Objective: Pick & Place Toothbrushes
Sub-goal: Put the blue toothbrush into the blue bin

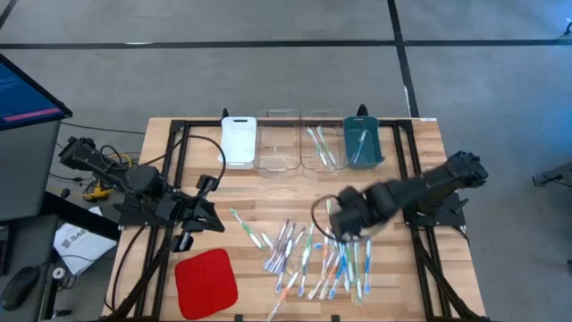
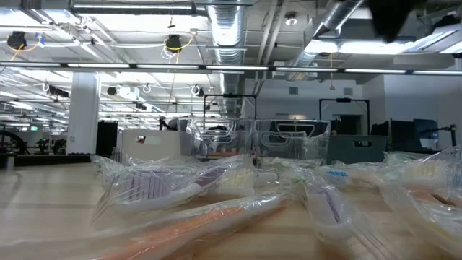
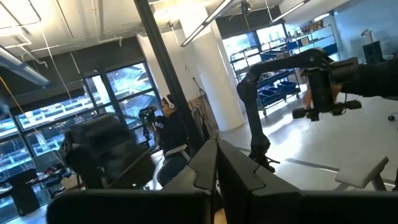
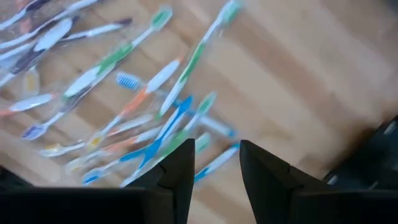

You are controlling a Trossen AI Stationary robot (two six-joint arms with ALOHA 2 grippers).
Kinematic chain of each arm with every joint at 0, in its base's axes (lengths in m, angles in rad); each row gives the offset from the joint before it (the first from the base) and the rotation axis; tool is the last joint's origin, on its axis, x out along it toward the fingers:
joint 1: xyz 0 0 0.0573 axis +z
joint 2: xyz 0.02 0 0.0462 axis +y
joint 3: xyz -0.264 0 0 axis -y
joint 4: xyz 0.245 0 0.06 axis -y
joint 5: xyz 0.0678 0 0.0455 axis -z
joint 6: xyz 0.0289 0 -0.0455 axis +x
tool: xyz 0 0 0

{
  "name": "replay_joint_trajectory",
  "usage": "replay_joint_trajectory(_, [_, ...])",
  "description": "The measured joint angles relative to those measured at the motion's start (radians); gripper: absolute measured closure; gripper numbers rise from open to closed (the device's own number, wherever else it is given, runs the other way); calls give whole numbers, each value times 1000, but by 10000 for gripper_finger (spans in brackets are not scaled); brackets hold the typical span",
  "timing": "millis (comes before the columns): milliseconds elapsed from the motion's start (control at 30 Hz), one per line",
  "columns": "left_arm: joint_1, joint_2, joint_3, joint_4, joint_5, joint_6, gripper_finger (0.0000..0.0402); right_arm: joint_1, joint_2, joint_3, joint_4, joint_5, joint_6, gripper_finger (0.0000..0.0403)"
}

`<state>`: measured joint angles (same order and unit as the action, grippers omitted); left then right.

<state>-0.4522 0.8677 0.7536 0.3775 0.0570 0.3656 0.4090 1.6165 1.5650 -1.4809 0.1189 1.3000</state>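
Low view: wrapped toothbrushes [image 2: 216,191] fill the near foreground, too close and blurred to count — clear wrappers, a purple-grey head, an orange handle. Behind them, clear bins [image 2: 289,141] partly masked by the wrappers; a dark blur at the top right is likely the right gripper.

High view: the toothbrushes [image 1: 308,259] lie loose and crisscrossed on the wooden surface [image 1: 420,170] at near centre. The right gripper [image 1: 350,234] hovers over the right side of the pile; its arm hides the brushes directly beneath, and the fingers are lost in the dark wrist body. A red pad [image 1: 206,282] sits just left of the pile, apart from it.

Right wrist view: the right gripper [image 4: 217,165] has its fingers a narrow gap apart, nothing between them. Toothbrushes [image 4: 149,106] spread below and ahead — blue, green and orange handles, motion-blurred. Whether the fingertips touch any brush cannot be told.

Left gripper [image 1: 217,224] waits at the surface's left, well apart from the pile, pointing toward it. In the left wrist view its fingers [image 3: 199,174] sit close together, holding nothing; tips in full view near the middle of the frame.

Far row in the high view: white tray [image 1: 239,140], two clear bins [image 1: 277,143] — one holding a few brushes [image 1: 320,148] — and a teal bin [image 1: 363,143] with one or two inside, hard to count.
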Motion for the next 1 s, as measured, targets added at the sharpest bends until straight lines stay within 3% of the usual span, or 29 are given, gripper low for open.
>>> replay_joint_trajectory(167, [0, 0, 0, 5, 0, -3, 394, 199, 13, 0, 16, 12, 353, 282])
replay_joint_trajectory(333, [0, 0, 0, 7, 0, -3, 394, 348, 42, -1, 21, 13, 548, 280])
replay_joint_trajectory(567, [0, 0, 0, 14, 0, -3, 394, 421, 164, -1, 27, 1, 771, 279])
replay_joint_trajectory(700, [0, 0, 0, 14, 0, -3, 394, 406, 231, -1, 46, -93, 740, 267])
replay_joint_trajectory(1000, [0, 3, 0, 17, 0, -3, 394, 378, 301, -13, 55, -130, 698, 195])
